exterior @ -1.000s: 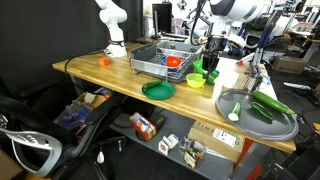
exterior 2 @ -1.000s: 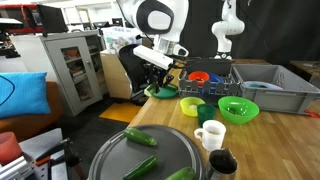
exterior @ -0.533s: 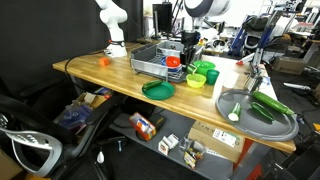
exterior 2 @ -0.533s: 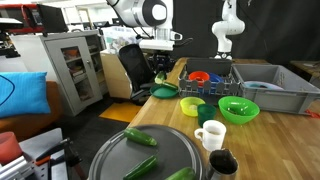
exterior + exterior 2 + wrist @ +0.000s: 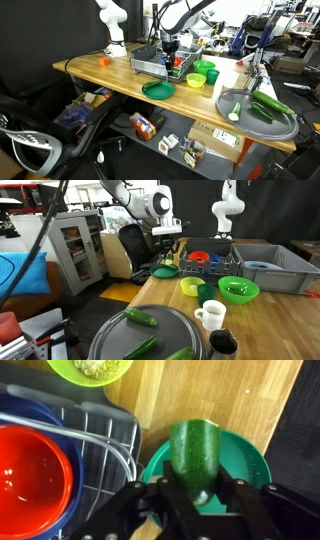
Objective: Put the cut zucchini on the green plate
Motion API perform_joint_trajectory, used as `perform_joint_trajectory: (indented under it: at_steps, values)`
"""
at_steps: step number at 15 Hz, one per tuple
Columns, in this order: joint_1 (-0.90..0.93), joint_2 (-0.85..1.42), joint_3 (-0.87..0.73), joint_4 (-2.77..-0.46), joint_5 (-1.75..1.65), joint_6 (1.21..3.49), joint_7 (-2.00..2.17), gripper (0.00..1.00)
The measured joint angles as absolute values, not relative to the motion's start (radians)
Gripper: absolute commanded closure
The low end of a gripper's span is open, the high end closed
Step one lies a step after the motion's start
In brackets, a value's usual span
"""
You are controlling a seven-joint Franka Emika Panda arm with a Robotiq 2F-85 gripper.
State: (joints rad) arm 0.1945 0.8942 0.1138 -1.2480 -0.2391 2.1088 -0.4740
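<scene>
Green on green: cut zucchini (image 5: 195, 450) over the green plate (image 5: 252, 475).
My claw (image 5: 198, 492) is clamped on the chunk, pale cut face away from the wrist. In the wrist view it sits over the plate's middle. I'm carrying it well above the plate to clear the wire rack (image 5: 145, 65) just beside it. I'd lower before releasing, since I expect the round chunk to roll.

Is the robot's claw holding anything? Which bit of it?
Yes. The gripper holds the cut zucchini by its end nearest the wrist camera, above the green plate.
</scene>
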Motion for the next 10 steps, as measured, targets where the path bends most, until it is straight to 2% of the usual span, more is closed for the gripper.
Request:
perform_joint_trajectory:
  at_steps: [10]
  values:
    - [0.271, 1.159, 0.145, -0.890, -0.243, 1.884, -0.730, 0.83]
